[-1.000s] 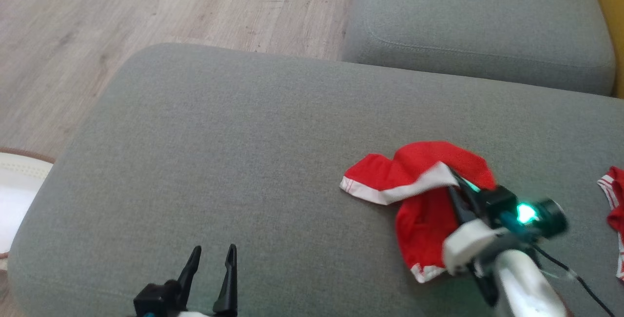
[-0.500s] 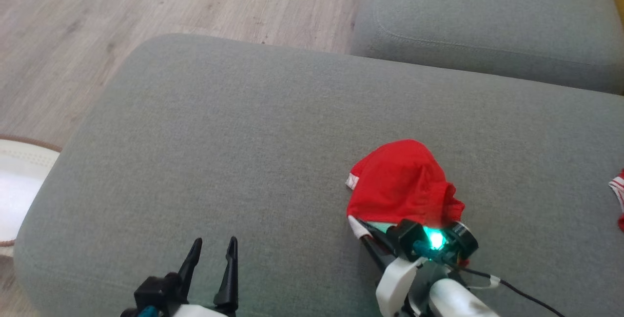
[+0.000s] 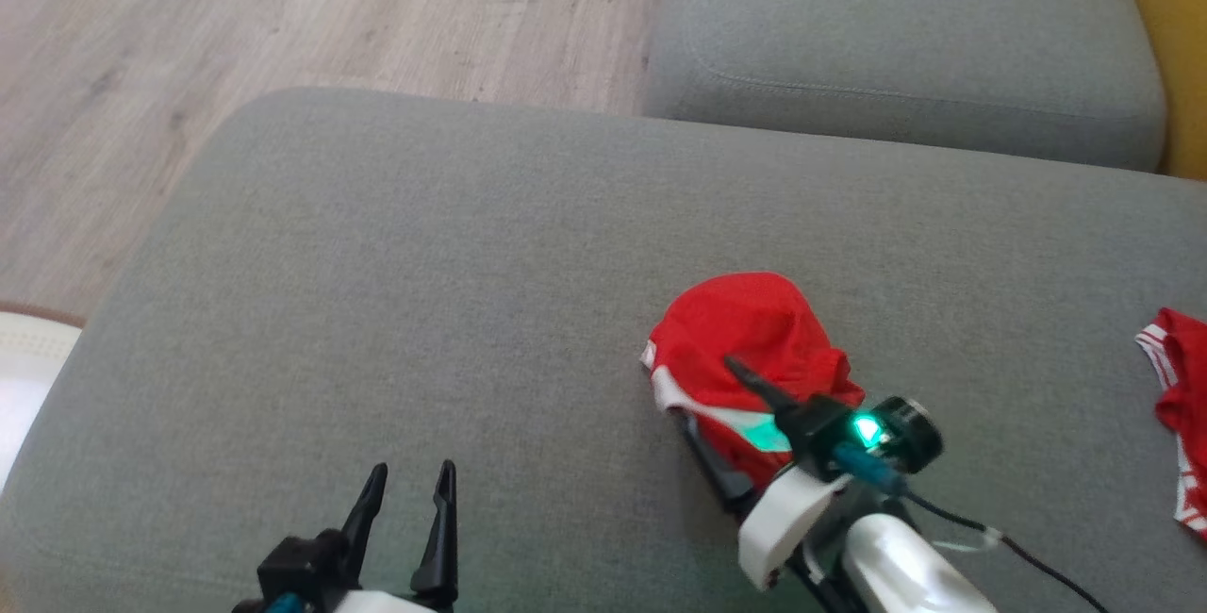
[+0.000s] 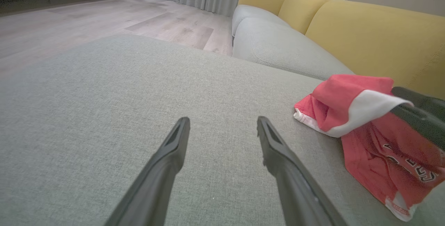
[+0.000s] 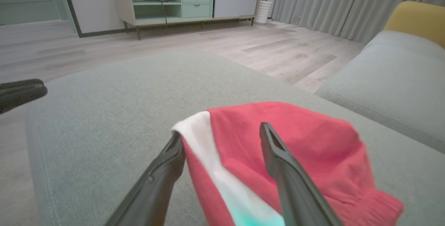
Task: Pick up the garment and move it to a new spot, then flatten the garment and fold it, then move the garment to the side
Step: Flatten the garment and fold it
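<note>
Since its two fingers (image 5: pixel 280 165) stand well apart in the right wrist view, the right pincer (image 5: pixel 218 131) is open, with the red garment (image 5: pixel 309 142) heaped between and over them. Whether the white hem (image 5: pixel 200 139) hangs hooked on one finger or merely lies against it, I cannot quite tell.

I judge the first step to be in hand: the garment is a bunched heap at about 4 o'clock on the grey cushion (image 3: pixel 424 245), not yet flattened. The next move calls for a firm pinch on that white hem, or a clean withdrawal if this is the new spot. Then the left pincer (image 3: pixel 411 470), open and empty at 7 o'clock, must cross toward the heap to help spread it.

The left wrist view gives what the head view lacks: a printed panel (image 4: pixel 399 163) trailing down onto the cushion. The head view adds a second red piece (image 3: pixel 1174 396) at 3 o'clock, well apart.
</note>
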Tool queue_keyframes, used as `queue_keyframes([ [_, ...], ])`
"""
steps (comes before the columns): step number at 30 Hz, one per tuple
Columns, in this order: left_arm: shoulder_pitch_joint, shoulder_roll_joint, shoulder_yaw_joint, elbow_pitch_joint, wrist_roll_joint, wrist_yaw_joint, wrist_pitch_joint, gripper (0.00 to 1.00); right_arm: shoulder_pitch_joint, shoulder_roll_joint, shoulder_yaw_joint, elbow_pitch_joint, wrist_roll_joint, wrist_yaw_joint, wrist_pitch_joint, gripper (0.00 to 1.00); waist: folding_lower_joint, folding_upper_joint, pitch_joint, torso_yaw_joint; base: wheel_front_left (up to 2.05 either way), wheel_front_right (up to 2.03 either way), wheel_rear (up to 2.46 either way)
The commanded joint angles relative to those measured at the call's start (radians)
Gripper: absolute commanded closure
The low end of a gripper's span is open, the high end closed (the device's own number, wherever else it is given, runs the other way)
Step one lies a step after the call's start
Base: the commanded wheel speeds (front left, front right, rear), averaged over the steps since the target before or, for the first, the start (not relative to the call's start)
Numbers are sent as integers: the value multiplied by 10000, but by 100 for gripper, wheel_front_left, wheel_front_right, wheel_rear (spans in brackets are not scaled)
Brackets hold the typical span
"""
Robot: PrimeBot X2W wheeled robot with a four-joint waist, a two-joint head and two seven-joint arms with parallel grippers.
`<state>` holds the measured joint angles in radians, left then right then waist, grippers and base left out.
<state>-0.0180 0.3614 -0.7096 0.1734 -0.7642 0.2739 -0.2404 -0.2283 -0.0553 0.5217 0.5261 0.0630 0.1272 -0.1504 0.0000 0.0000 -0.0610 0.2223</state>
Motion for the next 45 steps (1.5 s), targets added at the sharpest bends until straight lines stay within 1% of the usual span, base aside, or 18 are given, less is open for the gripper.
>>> queue_keyframes([
  [1, -373, 47, 428, -327, 68, 46, -156, 0, 36, 50, -200, -646, -219, 35, -70, 0, 0, 0, -46, -113, 0, 0, 0],
  [5, -302, 47, 469, -358, 74, 62, -166, 0, 654, 41, -770, -1492, -727, 35, 200, 0, 0, 0, -81, -258, 0, 0, 0],
  [9, -265, 25, 457, -361, 87, 47, -172, 0, 1373, -129, -1206, -2393, -993, 35, 546, 0, 0, 0, -122, -311, 0, 0, 0],
  [13, -233, 38, 454, -369, 94, 37, -176, 0, 2026, -359, -1547, -3182, -1035, 35, 891, 0, 0, 0, -151, -336, 0, 0, 0],
  [15, -227, 47, 458, -369, 94, 33, -177, 0, 2165, -379, -1669, -3354, -982, 35, 971, 0, 0, 0, -155, -335, 0, 0, 0],
  [19, -210, 72, 452, -377, 108, 16, -180, 0, 2478, -381, -2285, -3756, -748, 35, 1303, 0, 0, 0, -160, -306, 0, 0, 0],
  [22, -242, 69, 397, -377, 130, -16, -166, 0, 2451, -346, -2555, -3625, -619, 35, 1521, 0, 0, 0, -143, -217, 0, 0, 0],
  [25, -296, 56, 348, -364, 143, -40, -137, 0, 2251, -284, -2612, -3212, -481, 35, 1645, 0, 0, 0, -104, -107, 0, 0, 0],
  [29, -334, 67, 312, -324, 149, -57, -119, 0, 1857, -153, -2474, -2209, -108, 35, 1923, 0, 0, 0, -53, 52, 0, 0, 0],
  [33, -397, 49, 252, -307, 171, -71, -90, 0, 1367, -59, -2102, -986, 344, 35, 2057, 0, 0, 0, -18, 227, 0, 0, 0],
  [35, -406, 48, 240, -304, 172, -66, -88, 0, 1131, -31, -1929, -569, 534, 35, 1971, 64, 0, 0, -11, 280, 0, 0, 0],
  [36, -401, 54, 239, -306, 171, -59, -88, 0, 1032, -22, -1872, -404, 603, 35, 1917, 100, 0, 0, -12, 298, 0, 0, 0],
  [38, -379, 72, 244, -313, 163, -41, -89, 0, 862, -13, -1890, -211, 685, 35, 1768, 100, 0, 0, -22, 310, 0, 0, 0],
  [40, -355, 89, 253, -326, 154, -19, -91, 0, 744, -73, -2189, -114, 656, 35, 1516, 100, 0, 0, -28, 300, 0, 0, 0],
  [45, -302, 116, 273, -396, 143, 36, -98, 0, 683, -456, -3587, -337, 371, 35, 1142, 100, 0, 0, -47, 199, 0, 0, 0],
])
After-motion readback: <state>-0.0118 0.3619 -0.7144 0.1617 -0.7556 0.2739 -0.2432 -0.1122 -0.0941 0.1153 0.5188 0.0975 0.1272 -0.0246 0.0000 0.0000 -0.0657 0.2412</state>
